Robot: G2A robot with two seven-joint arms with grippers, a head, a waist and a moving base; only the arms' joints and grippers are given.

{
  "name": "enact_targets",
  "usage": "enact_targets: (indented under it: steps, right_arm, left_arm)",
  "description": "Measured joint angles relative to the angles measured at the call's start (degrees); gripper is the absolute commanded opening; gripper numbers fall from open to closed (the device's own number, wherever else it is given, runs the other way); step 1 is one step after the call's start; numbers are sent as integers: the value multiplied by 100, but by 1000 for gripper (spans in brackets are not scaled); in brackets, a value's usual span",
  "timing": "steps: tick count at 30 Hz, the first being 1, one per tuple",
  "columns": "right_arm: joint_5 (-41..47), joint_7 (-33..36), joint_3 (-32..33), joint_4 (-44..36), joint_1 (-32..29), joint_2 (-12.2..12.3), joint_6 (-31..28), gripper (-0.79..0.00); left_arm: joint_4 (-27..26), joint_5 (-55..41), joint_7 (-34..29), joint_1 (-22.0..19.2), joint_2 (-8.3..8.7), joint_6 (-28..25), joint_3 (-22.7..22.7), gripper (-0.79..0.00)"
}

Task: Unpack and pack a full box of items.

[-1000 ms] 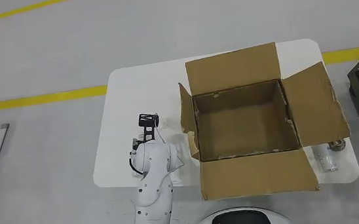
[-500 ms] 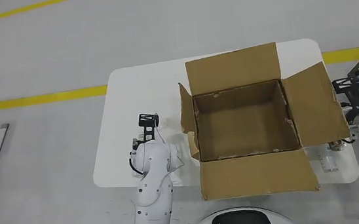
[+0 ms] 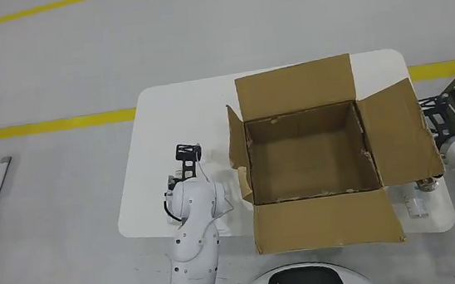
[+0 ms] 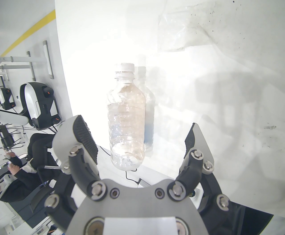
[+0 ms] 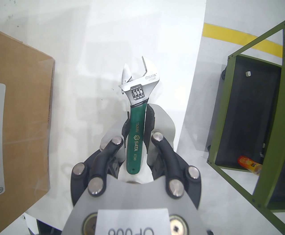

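The open cardboard box (image 3: 293, 87) stands on the white table (image 3: 179, 114) with its flaps spread and its inside bare. My left gripper (image 3: 188, 153) is left of the box. In the left wrist view it (image 4: 137, 126) is open, and a clear plastic bottle (image 4: 127, 115) with a white cap lies on the table just ahead, between the fingers but untouched. My right gripper (image 3: 440, 113) hangs by the box's right flap. It (image 5: 138, 124) is slightly open around the green handle of an adjustable wrench (image 5: 139, 89), whose steel head sticks out over the table.
A green-framed cart (image 5: 245, 106) stands just off the table's right edge, with an orange item (image 5: 248, 165) on its dark shelf. The box flap (image 5: 22, 111) is close beside the right gripper. A small bottle (image 3: 411, 199) and a round piece (image 3: 426, 184) lie near the front right corner.
My right arm has come into view at the table's right edge and settled by the box's right flap. The pale items seen in the cart a second ago are gone. The left arm is still.
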Motion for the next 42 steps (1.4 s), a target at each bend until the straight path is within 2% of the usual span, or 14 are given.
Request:
enact_targets:
  steps: [3,4,5,6,8,14,17,19,28,32,36,42]
  right_arm:
    - [79,-38,11,-9,-18,17,22,-434]
    - [113,-60,20,-27,-32,24,28,-462]
    - [147,-93,34,-51,-42,30,31,-533]
    - [196,-153,59,-92,-54,35,33,-659]
    - [334,-377,168,-263,-118,47,38,-785]
    - [901,-1652,773,-1288,-727,52,49,-785]
    - [961,-2045,960,-1724,-1075,44,137,-785]
    - [1106,-2080,971,-1890,-1237,29,243,-785]
    - [1260,-2217,950,-1906,-1281,20,280,-785]
    - [1657,-3225,965,-1948,-1402,-35,389,-785]
    - [1850,-4273,1090,-2201,-1606,-51,-37,-785]
    - [669,-4826,1027,-2886,-1794,-52,359,-785]
  left_arm:
    - [0,0,0,0,0,0,0,0]
    - [0,0,0,0,0,0,0,0]
    - [0,0,0,0,0,0,0,0]
    - [0,0,0,0,0,0,0,0]
    - [0,0,0,0,0,0,0,0]
    - [0,0,0,0,0,0,0,0]
    - [0,0,0,0,0,0,0,0]
    - [0,0,0,0,0,0,0,0]
    - [0,0,0,0,0,0,0,0]
    - [0,0,0,0,0,0,0,0]
    - [0,0,0,0,0,0,0,0]
    - [0,0,0,0,0,0,0,0]
